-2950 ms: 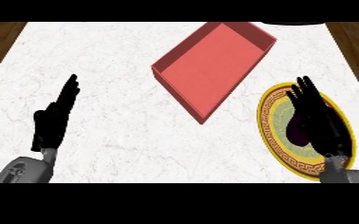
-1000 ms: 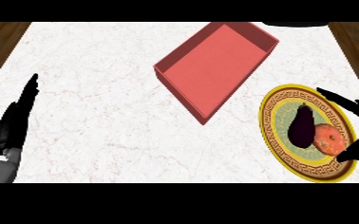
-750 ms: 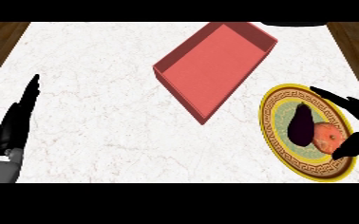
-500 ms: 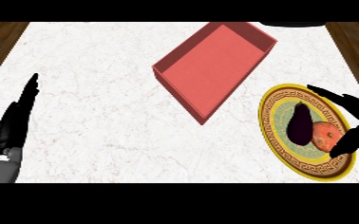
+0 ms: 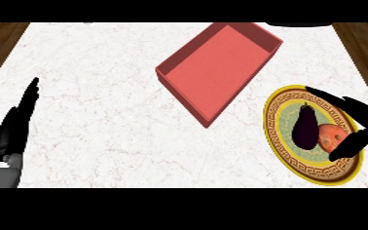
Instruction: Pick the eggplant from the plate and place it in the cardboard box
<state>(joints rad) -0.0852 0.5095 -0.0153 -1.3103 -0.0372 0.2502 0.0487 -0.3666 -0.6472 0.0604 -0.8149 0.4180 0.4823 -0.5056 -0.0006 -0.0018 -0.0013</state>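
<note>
Head view, looking steeply down on the pale marbled counter: the eggplant lies dark and lengthwise on the yellow-rimmed plate at the right, its stem end toward the far side, with an orange-red round thing, perhaps a tomato, touching or just beside it on its right. The right hand comes in from the right edge with its fingers spread over that side of the plate, one dark finger reaching across the far rim and another slanting down past the tomato; nothing is pinched between them, and the eggplant sits just left of the hand, apart from it as far as I can see. The red tray, which must be the box the task means though it looks more red than cardboard, sits tilted on the counter to the far left of the plate, its near corner well apart from the plate's left rim, and it holds nothing. The left hand rests open at the left edge, fingers straight and together, pointing away, well apart from everything. To my eye the job is at the reach-and-grasp step: the eggplant has not been lifted. The next move, I'd judge, calls for the right hand to shift left past the tomato and close round the eggplant's middle without nudging the tomato, then lift it clear of the plate's rim and carry it up and left over the tray's wall.
</note>
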